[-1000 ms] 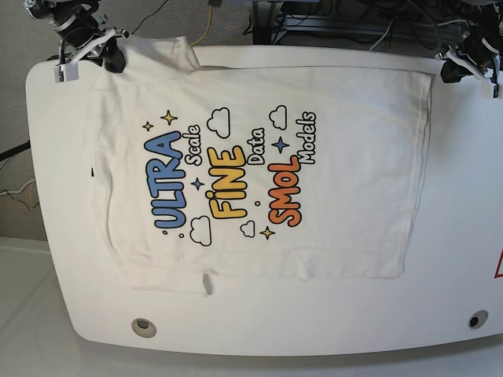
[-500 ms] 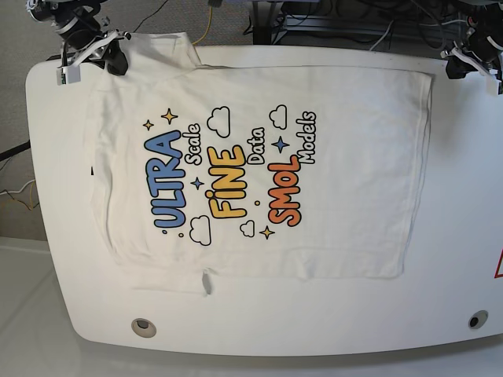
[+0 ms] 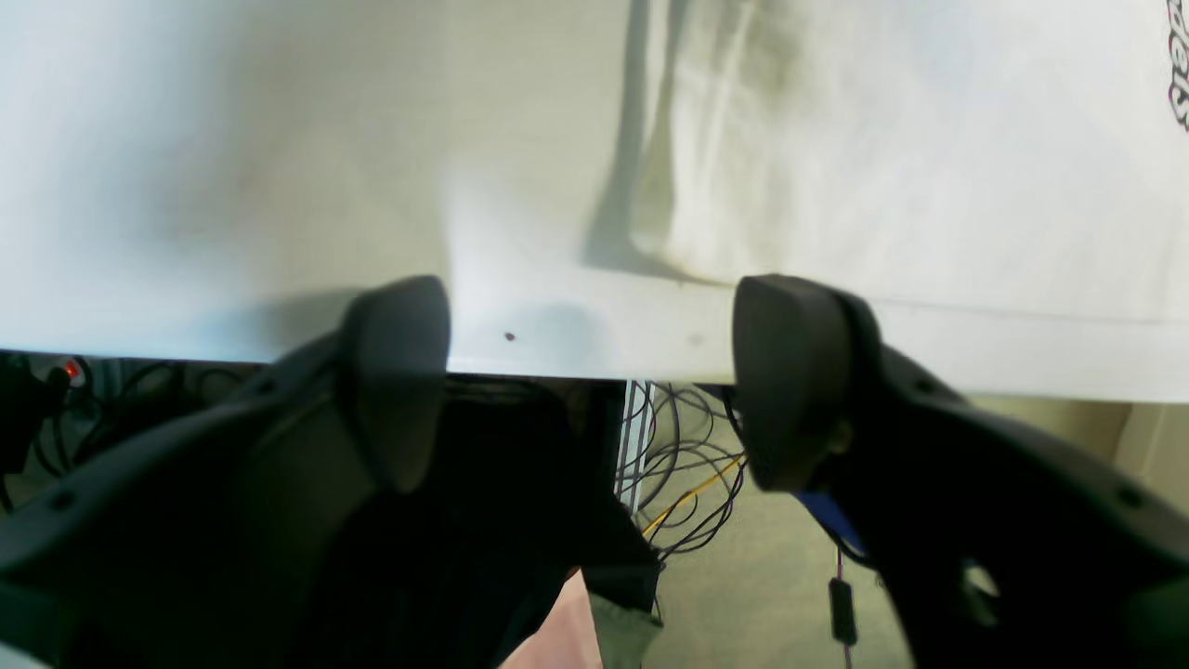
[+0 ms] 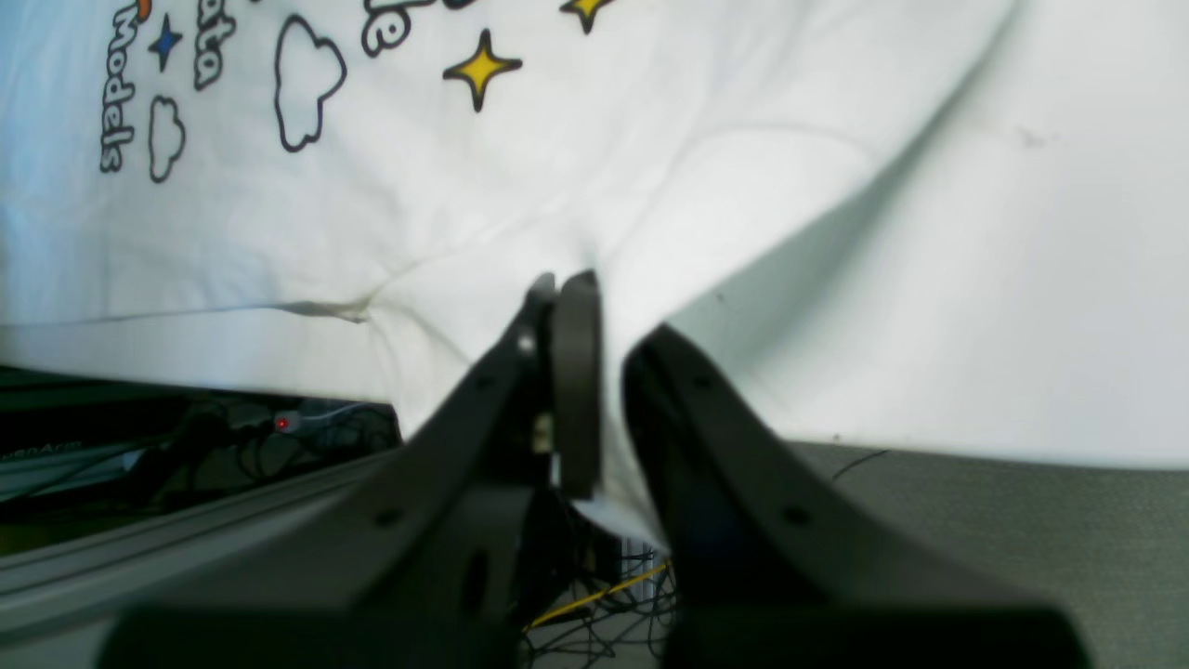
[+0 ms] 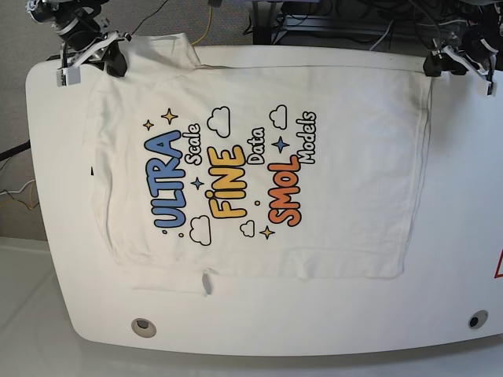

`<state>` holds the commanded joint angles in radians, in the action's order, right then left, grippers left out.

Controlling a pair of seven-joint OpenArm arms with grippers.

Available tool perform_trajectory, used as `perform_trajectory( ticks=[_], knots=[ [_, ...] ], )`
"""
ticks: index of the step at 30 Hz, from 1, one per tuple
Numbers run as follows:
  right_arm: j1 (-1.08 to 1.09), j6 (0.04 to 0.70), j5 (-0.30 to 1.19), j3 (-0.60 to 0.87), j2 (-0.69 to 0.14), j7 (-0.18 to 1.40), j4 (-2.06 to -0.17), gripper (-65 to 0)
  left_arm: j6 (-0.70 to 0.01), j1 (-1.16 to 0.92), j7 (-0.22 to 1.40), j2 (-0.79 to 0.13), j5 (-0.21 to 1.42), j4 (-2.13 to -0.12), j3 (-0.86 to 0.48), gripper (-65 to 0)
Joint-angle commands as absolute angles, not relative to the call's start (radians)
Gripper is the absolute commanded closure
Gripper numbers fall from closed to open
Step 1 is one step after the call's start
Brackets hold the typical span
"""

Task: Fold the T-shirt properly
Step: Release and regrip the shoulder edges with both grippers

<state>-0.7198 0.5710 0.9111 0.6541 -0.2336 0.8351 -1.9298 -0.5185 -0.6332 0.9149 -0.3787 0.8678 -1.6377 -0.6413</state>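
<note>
The white T-shirt lies spread flat on the white table, print up, reading "ULTRA Scale FINE Data SMOL Models". Its small black tag shows at the left edge. My right gripper is at the far left corner, shut on the shirt's cloth; the right wrist view shows white fabric pinched at the gripper. My left gripper is open and empty at the far right, just beside the shirt's hem corner. In the left wrist view it straddles the table edge, with the shirt corner just ahead.
The table has two round holes near its front edge. Cables and stands crowd the floor behind the far edge. A red-edged sticker shows at the right border. Bare table lies right of the shirt.
My left gripper has moved left along the far edge to the shirt's hem corner. My right gripper has stayed put, holding the cloth.
</note>
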Motion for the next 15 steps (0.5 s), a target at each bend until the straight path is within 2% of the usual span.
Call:
perform_trajectory(
  ticks=[9, 15],
  knots=[
    [-0.718, 0.572, 0.911, 0.655, -0.232, 0.839, -1.926, 0.0, -0.515, -0.623, 0.902, -0.402, 0.845, -1.626, -0.587, -29.0],
    [-0.718, 0.572, 0.912, 0.655, -0.234, 0.838, -1.925, 0.0, -0.516, -0.622, 0.893, -0.402, 0.849, -1.603, -0.587, -30.2]
  ],
)
